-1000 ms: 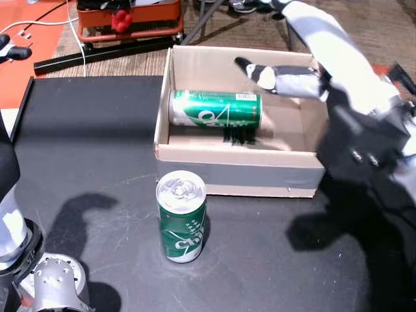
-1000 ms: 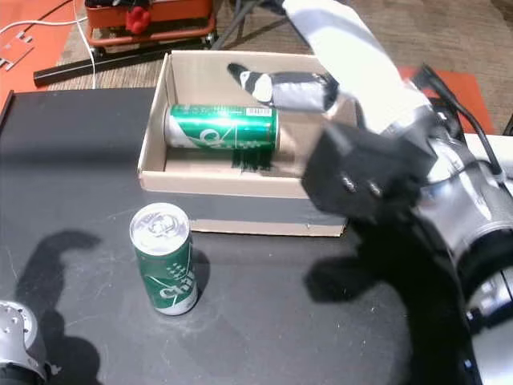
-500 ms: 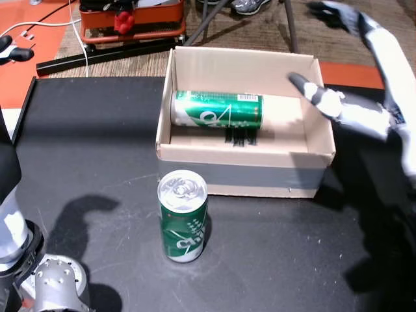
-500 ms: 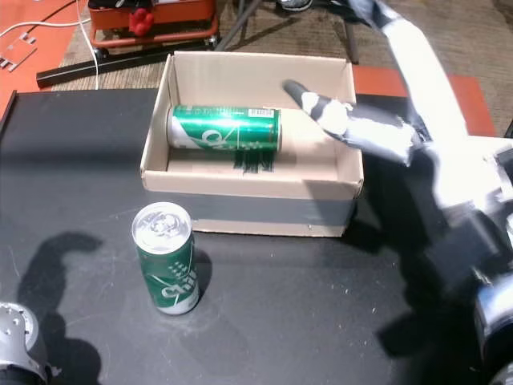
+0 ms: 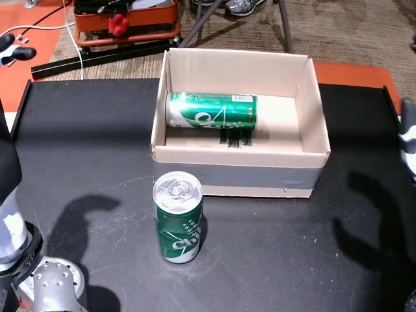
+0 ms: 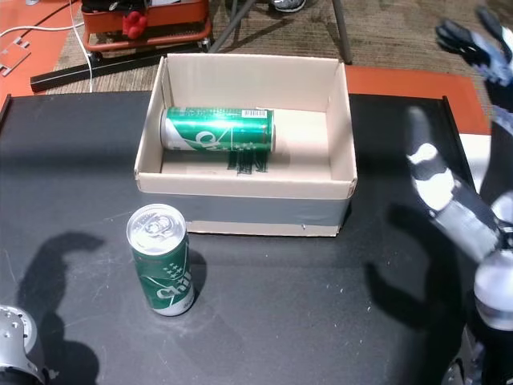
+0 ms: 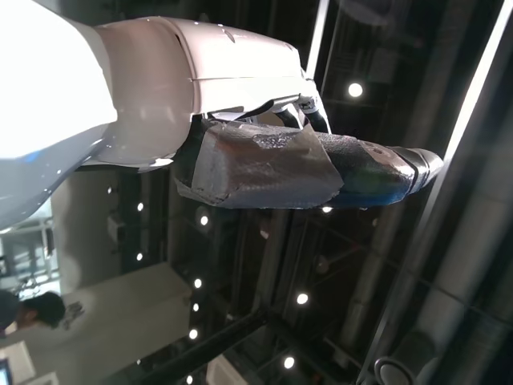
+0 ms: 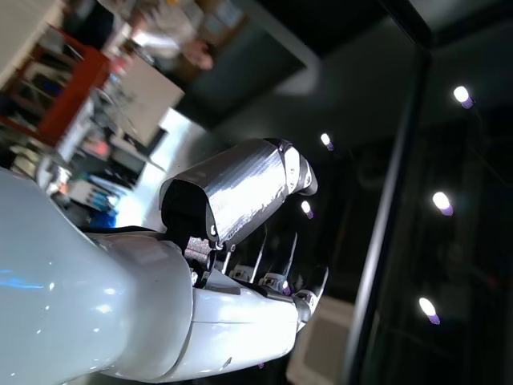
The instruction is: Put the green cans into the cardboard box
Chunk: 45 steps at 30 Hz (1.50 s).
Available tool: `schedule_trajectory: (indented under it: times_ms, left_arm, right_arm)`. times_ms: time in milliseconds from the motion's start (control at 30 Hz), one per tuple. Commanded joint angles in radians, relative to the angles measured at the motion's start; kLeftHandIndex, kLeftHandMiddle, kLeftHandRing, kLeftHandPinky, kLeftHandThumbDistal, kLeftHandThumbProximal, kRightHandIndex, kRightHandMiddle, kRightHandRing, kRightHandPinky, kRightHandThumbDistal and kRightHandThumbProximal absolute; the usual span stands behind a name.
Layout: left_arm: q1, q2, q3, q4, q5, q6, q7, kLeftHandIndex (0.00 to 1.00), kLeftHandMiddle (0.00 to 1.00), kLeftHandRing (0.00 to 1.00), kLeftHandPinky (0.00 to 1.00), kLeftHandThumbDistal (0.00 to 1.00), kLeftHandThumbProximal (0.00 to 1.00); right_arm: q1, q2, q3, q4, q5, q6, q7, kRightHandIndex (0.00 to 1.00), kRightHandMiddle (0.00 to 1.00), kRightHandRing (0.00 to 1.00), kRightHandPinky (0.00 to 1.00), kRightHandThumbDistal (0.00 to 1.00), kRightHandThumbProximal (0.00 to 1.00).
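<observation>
One green can [image 5: 211, 110] [image 6: 218, 130] lies on its side inside the open cardboard box [image 5: 237, 175] [image 6: 240, 215], against its left wall. A second green can [image 5: 177, 218] [image 6: 160, 271] stands upright on the black table, just in front of the box's left corner. My right hand [image 6: 439, 186] is raised at the table's right side, open, fingers spread, holding nothing; only its edge [image 5: 407, 138] shows in the other head view. In the right wrist view the right hand [image 8: 240, 216] is empty against a ceiling. My left hand [image 7: 272, 164] is empty too, far from both cans.
My left forearm [image 5: 45, 286] rests at the table's lower left corner. Behind the table stand an orange device [image 5: 127, 19] on the floor, a black bar [image 5: 97, 55] and cables. An orange mat [image 6: 401, 80] lies behind the box's right side.
My right hand has pulled back from above the box, moving right and off to the table's right edge. Both cans and the box stay where they were.
</observation>
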Motion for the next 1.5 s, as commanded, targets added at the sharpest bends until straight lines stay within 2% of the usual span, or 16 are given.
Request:
schedule_trajectory:
  times_ms: [0, 167, 233, 300, 367, 467, 533, 600, 667, 733, 833, 900, 1000, 1167, 1333, 1467]
  left_arm:
    - [0.031, 0.006, -0.012, -0.007, 0.036, 0.015, 0.014, 0.55, 0.69, 0.85, 0.82, 0.83, 0.97]
    - [0.06, 0.001, -0.034, -0.033, 0.062, 0.033, 0.038, 0.54, 0.68, 0.85, 0.81, 0.86, 0.92]
    - [0.069, -0.002, -0.043, -0.045, 0.073, 0.033, 0.048, 0.54, 0.67, 0.85, 0.81, 0.85, 0.91]
    - [0.063, -0.011, -0.044, -0.046, 0.07, 0.014, 0.043, 0.53, 0.67, 0.87, 0.83, 0.78, 0.9]
    - [0.049, -0.016, -0.04, -0.03, 0.057, 0.002, 0.02, 0.54, 0.68, 0.88, 0.84, 0.8, 0.86]
    - [0.011, -0.003, -0.027, 0.027, 0.052, -0.027, -0.02, 0.56, 0.7, 0.86, 0.89, 0.84, 0.75]
    - [-0.015, 0.013, -0.021, 0.067, 0.068, -0.062, -0.026, 0.55, 0.68, 0.82, 0.88, 0.77, 0.65]
    - [-0.033, 0.024, -0.021, 0.1, 0.078, -0.068, -0.027, 0.55, 0.68, 0.8, 0.87, 0.81, 0.6]
    - [-0.046, 0.046, -0.03, 0.149, 0.125, -0.084, -0.004, 0.54, 0.67, 0.77, 0.84, 0.97, 0.54]
    - [-0.043, 0.076, -0.053, 0.209, 0.203, -0.086, 0.031, 0.6, 0.72, 0.8, 0.86, 1.0, 0.4]
    - [-0.036, 0.115, -0.093, 0.291, 0.314, -0.122, 0.059, 0.7, 0.81, 0.88, 0.92, 1.0, 0.41]
    - [-0.037, 0.127, -0.116, 0.345, 0.383, -0.157, 0.097, 0.71, 0.82, 0.89, 0.92, 1.0, 0.45]
    - [-0.066, 0.13, -0.139, 0.442, 0.394, -0.123, 0.077, 0.72, 0.81, 0.88, 0.93, 1.0, 0.4]
    - [-0.097, 0.158, -0.19, 0.573, 0.508, -0.1, 0.156, 0.73, 0.83, 0.9, 0.92, 1.0, 0.39]
    - [-0.101, 0.191, -0.244, 0.628, 0.624, -0.084, 0.248, 0.74, 0.85, 0.93, 0.92, 1.0, 0.33]
    - [-0.108, 0.193, -0.258, 0.647, 0.655, -0.075, 0.278, 0.75, 0.84, 0.92, 0.92, 1.0, 0.36]
  right_arm:
    - [0.033, 0.019, -0.015, -0.026, 0.008, -0.02, 0.016, 0.63, 0.65, 0.71, 0.88, 0.7, 0.6]
    - [0.04, -0.014, 0.066, -0.004, 0.061, -0.02, 0.047, 0.68, 0.7, 0.75, 0.9, 0.84, 0.52]
    - [0.05, -0.021, 0.091, -0.025, 0.088, -0.02, 0.046, 0.68, 0.71, 0.75, 0.9, 0.78, 0.5]
    - [0.057, -0.021, 0.089, -0.041, 0.105, -0.02, 0.055, 0.69, 0.71, 0.74, 0.9, 0.7, 0.51]
    - [0.059, -0.026, 0.091, -0.047, 0.127, -0.02, 0.072, 0.69, 0.71, 0.75, 0.9, 0.67, 0.51]
    - [0.062, -0.035, 0.087, -0.032, 0.136, -0.02, 0.096, 0.68, 0.71, 0.74, 0.88, 0.69, 0.51]
    - [0.06, -0.045, 0.109, -0.022, 0.159, -0.02, 0.111, 0.69, 0.72, 0.75, 0.87, 0.73, 0.47]
    - [0.058, -0.048, 0.131, -0.019, 0.186, -0.02, 0.121, 0.69, 0.72, 0.74, 0.86, 0.73, 0.46]
    - [0.06, -0.058, 0.157, -0.018, 0.207, -0.019, 0.132, 0.7, 0.73, 0.75, 0.87, 0.71, 0.46]
    - [0.066, -0.057, 0.151, -0.023, 0.209, -0.019, 0.142, 0.7, 0.73, 0.74, 0.87, 0.69, 0.48]
    - [0.072, -0.059, 0.158, -0.03, 0.224, -0.019, 0.15, 0.71, 0.72, 0.74, 0.87, 0.7, 0.47]
    - [0.075, -0.064, 0.168, -0.035, 0.236, -0.017, 0.154, 0.71, 0.72, 0.74, 0.87, 0.7, 0.47]
    - [0.073, -0.067, 0.17, -0.033, 0.248, -0.014, 0.164, 0.71, 0.72, 0.74, 0.87, 0.69, 0.48]
    - [0.067, -0.07, 0.169, -0.029, 0.268, -0.012, 0.186, 0.7, 0.72, 0.73, 0.89, 0.7, 0.47]
    - [0.068, -0.067, 0.168, -0.053, 0.323, 0.024, 0.239, 0.71, 0.71, 0.73, 0.89, 0.73, 0.44]
    - [0.07, -0.053, 0.152, -0.089, 0.409, 0.067, 0.35, 0.71, 0.71, 0.73, 0.9, 0.74, 0.44]
